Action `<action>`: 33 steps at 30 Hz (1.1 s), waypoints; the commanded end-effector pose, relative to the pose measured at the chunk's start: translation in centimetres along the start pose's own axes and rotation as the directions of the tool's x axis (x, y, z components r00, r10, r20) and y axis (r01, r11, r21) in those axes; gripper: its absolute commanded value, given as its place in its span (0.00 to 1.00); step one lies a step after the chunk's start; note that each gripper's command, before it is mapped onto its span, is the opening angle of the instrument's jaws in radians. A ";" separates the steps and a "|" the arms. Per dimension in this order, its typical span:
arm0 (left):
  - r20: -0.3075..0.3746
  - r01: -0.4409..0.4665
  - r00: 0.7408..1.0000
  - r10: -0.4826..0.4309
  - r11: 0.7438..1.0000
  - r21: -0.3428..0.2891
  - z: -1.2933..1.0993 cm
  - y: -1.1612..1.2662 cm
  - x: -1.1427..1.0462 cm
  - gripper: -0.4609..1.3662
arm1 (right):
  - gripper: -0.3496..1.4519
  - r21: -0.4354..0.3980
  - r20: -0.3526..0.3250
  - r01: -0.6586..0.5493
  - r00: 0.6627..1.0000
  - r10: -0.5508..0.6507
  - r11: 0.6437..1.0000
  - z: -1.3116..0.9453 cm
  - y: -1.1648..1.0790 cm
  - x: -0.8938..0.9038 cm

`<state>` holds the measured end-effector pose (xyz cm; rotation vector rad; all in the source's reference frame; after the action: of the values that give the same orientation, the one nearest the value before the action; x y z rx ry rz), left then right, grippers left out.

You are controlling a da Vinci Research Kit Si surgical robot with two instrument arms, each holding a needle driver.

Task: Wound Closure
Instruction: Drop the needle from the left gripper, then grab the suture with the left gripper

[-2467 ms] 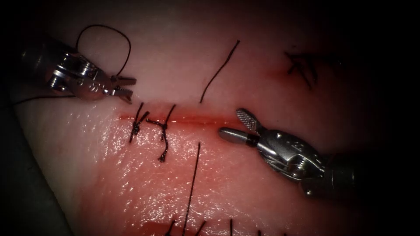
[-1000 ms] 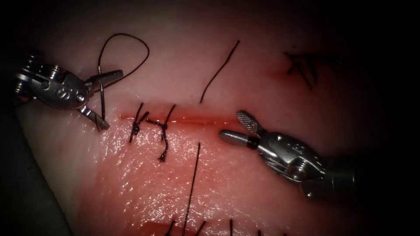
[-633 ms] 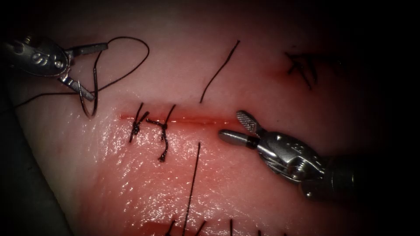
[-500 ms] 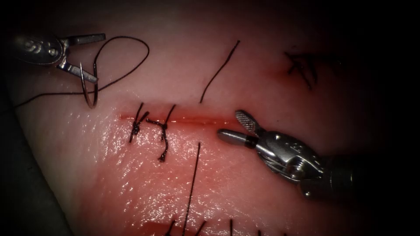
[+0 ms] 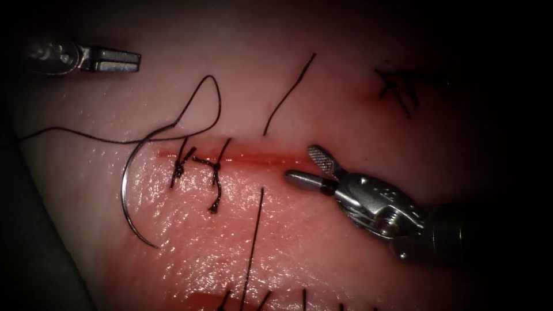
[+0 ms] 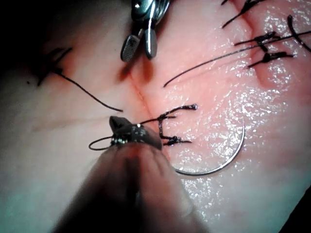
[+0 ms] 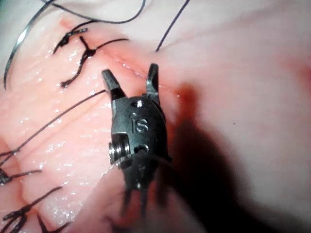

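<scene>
Endoscope view, left to right | my left tool [image 5: 135, 60] hangs above the tissue [image 5: 322, 242], jaws pressed together, holding nothing | needle [image 5: 128, 196] lies loose on the tissue at the cut's [image 5: 253, 156] left end, thread [image 5: 190, 112] trailing off it | my right tool [image 5: 299, 165] sits at the cut's right end, jaws spread, holding nothing
</scene>
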<state>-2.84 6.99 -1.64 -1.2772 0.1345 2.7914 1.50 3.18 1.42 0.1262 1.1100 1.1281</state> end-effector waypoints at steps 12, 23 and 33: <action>0.039 0.205 0.978 -0.203 0.977 -0.061 0.14 0.37 -0.11 0.06 | 0.70 0.002 0.003 0.001 1.000 -0.001 1.000 -0.02 -0.01 0.00; 0.005 0.002 1.000 -0.002 0.997 -0.082 0.27 0.73 0.07 0.17 | 0.71 0.004 0.007 -0.004 1.000 0.004 1.000 -0.06 0.03 0.07; -0.096 -0.119 0.989 0.111 0.989 -0.083 0.54 1.06 0.09 0.45 | 0.71 0.005 0.013 -0.012 1.000 0.012 1.000 -0.01 0.18 0.19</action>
<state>-3.44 5.96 -1.30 -1.4767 0.1074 2.8766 1.36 3.43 1.39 0.1420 1.1011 1.1350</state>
